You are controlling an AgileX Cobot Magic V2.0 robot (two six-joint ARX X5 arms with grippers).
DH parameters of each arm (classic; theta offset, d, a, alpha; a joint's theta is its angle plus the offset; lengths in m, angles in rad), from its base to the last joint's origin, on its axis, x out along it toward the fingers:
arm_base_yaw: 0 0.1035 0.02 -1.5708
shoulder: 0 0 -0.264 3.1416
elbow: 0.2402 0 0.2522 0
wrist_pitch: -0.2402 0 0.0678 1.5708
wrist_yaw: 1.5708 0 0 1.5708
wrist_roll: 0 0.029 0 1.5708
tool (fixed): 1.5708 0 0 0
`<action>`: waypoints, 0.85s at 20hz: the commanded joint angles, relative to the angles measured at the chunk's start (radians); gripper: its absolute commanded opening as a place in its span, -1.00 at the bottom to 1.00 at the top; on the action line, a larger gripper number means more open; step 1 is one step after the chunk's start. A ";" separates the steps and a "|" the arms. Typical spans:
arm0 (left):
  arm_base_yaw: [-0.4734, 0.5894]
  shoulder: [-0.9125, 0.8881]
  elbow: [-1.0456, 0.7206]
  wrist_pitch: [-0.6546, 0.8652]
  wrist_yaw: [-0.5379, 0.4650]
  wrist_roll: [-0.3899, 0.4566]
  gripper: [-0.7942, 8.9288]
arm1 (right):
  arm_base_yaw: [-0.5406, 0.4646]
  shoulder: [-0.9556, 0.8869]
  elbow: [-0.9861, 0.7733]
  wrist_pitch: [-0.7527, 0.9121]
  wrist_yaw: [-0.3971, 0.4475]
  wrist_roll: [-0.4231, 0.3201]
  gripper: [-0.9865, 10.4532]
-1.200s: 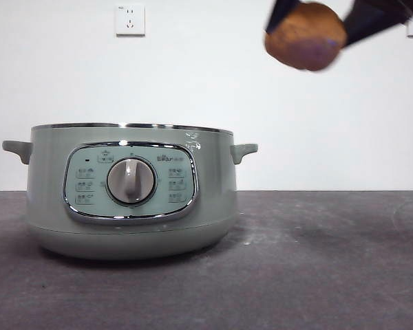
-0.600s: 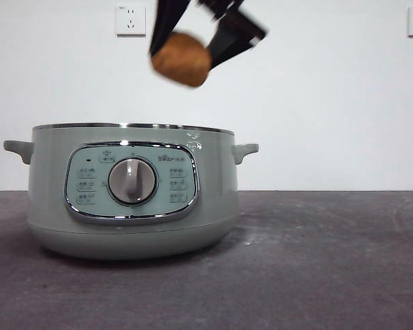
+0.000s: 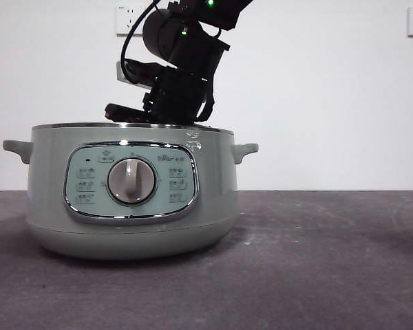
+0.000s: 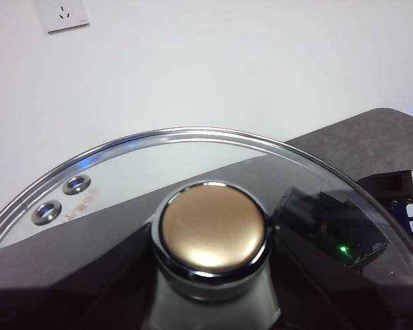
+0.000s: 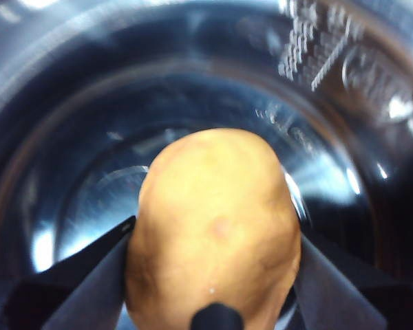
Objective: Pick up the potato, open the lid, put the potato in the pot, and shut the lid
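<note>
The potato [image 5: 213, 227] sat clamped in the right tool [image 5: 213, 289], down inside the steel bowl of the pot [image 3: 131, 189]; only the right wrist view showed it, since from the front the pot's wall hid it and just the dark arm [image 3: 182, 62] appeared above the rim. The left wrist view alone showed the lid [image 4: 193, 179], held by its knob [image 4: 212, 229] in the closed left tool [image 4: 213, 302]. The panel's print was unreadable. The grey desk [image 3: 316, 268] met a white wall with a socket [image 3: 129, 19].
</note>
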 commanded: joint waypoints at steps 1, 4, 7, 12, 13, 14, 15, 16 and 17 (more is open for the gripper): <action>0.000 -0.004 0.021 0.052 -0.001 0.011 -0.85 | 0.007 0.023 0.005 -0.008 0.004 -0.027 -0.85; 0.000 0.023 0.021 0.051 -0.001 0.011 -0.85 | 0.014 0.023 0.005 -0.014 0.003 -0.034 -0.77; 0.000 0.051 0.021 0.051 -0.001 0.012 -0.85 | 0.016 0.023 0.005 -0.017 0.005 -0.022 0.02; 0.000 0.072 0.021 0.052 -0.002 0.012 -0.85 | 0.021 0.014 0.030 -0.039 0.005 -0.021 0.06; 0.000 0.072 0.021 0.052 -0.002 0.012 -0.85 | 0.021 0.000 0.035 -0.047 0.005 -0.019 0.05; 0.000 0.072 0.021 0.053 -0.002 0.012 -0.85 | 0.021 -0.022 0.036 -0.061 0.005 -0.016 0.05; 0.000 0.072 0.021 0.056 -0.002 0.012 -0.85 | 0.021 -0.053 0.036 -0.096 0.004 -0.014 0.05; 0.000 0.072 0.021 0.062 -0.002 0.012 -0.85 | 0.020 -0.088 0.036 -0.135 0.005 -0.014 0.05; 0.000 0.077 0.021 0.075 -0.002 0.012 -0.85 | 0.020 -0.133 0.036 -0.182 0.005 -0.007 0.05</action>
